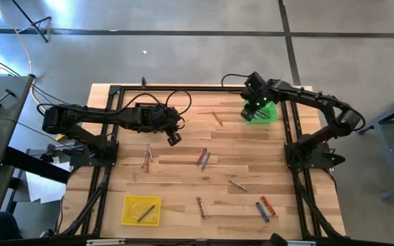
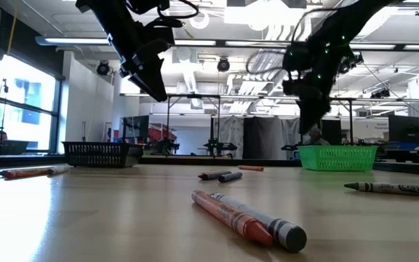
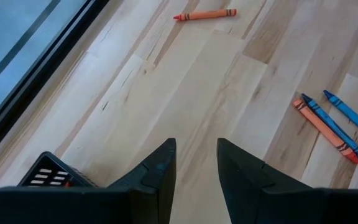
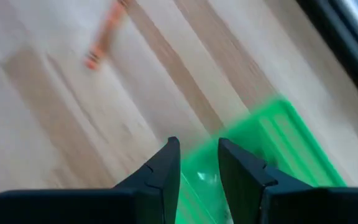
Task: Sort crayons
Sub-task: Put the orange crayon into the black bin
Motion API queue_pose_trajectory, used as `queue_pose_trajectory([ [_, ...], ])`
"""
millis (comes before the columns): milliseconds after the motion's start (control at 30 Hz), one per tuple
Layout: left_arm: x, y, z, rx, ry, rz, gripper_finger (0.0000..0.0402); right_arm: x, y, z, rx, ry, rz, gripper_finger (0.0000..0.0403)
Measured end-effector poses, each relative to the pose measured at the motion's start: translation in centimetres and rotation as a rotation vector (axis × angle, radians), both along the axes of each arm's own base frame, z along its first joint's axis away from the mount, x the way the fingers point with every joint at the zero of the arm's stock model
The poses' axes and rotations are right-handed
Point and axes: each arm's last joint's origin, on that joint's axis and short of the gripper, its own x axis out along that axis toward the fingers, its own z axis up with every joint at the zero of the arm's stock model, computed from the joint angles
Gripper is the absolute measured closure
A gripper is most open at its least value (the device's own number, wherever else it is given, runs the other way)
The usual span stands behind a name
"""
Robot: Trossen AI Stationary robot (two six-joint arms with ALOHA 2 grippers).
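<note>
overhead, right gripper [image 1: 254, 102] hangs parted, empty above green basket [image 1: 268, 114]; yellow tray [image 1: 133, 209] holds one crayon [image 1: 146, 213]

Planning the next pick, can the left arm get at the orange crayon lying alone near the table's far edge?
Probably yes: the left gripper hangs empty, and bare wood surrounds the orange crayon.

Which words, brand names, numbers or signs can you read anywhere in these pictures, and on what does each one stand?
"Crayola": on the wrapper of the dark crayon lying at the right of the low view, faint but legible.
Wrappers of the red crayon and grey crayon nearest the low camera: print too blurred to read.
Crayons seen from above and from the wrists: markings too small.
No other text is readable.
</note>
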Motion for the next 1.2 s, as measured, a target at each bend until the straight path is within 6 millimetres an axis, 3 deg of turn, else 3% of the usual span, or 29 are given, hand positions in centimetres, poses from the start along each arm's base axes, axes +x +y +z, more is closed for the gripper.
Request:
queue_pose_trajectory([
  [133, 0.0, 0.0, 0.0, 0.001, -0.002, 0.0, 0.03, 1.9, 1.3, 0.7, -0.055, -0.088, 0.056, 0.03],
  [333, 0.0, 0.0, 0.0, 0.001, -0.002, 0.0, 0.03, 4.9, 2.9, 0.5, 0.005, -0.267, 0.21, 0.03],
  [600, 0.0, 0.0, 0.0, 0.01, 0.015, -0.016, 0.03, 7.2, 2.9, -2.1, -0.024, -0.228, 0.177, 0.03],
  [733, -0.1, 0.0, 0.0, 0.018, 0.023, -0.027, 0.03, 7.6, 2.5, -3.4, -0.037, -0.179, 0.126, 0.03],
  [867, -0.1, 0.0, 0.0, 0.034, 0.037, -0.052, 0.03, 7.7, 2.3, -3.4, -0.039, -0.189, 0.113, 0.03],
  [1033, 0.5, 0.1, -0.1, 0.079, -0.02, -0.109, 0.03, 6.9, 2.3, -2.1, -0.077, -0.189, 0.105, 0.03],
  [1200, 2.3, 0.2, -0.6, 0.112, -0.166, -0.24, 0.03, 4.8, 2.7, 0.1, -0.154, -0.117, 0.067, 0.03],
])
